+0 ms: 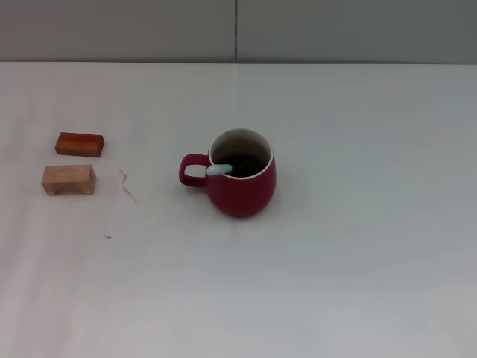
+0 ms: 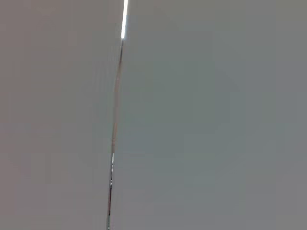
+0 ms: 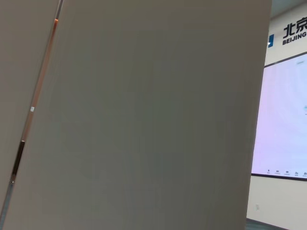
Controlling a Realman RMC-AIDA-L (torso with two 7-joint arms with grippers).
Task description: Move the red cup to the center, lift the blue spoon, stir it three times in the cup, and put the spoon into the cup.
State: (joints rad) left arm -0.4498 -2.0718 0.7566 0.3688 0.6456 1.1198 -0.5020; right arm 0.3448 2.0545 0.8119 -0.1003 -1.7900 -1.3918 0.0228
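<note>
In the head view the red cup (image 1: 240, 185) stands upright near the middle of the white table (image 1: 358, 246), its loop handle pointing left. The blue spoon (image 1: 219, 169) rests inside the cup; only the pale blue end of its handle shows, leaning on the rim above the loop handle. Its bowl is hidden in the dark interior. Neither gripper nor arm appears in the head view. Both wrist views show a grey wall panel with a seam, with no fingers in them.
Two small blocks lie at the table's left: a reddish-brown block (image 1: 79, 144) and, just in front of it, a pale wooden block (image 1: 68, 180). Faint marks (image 1: 127, 186) sit on the table between the blocks and the cup. A grey wall runs behind the table.
</note>
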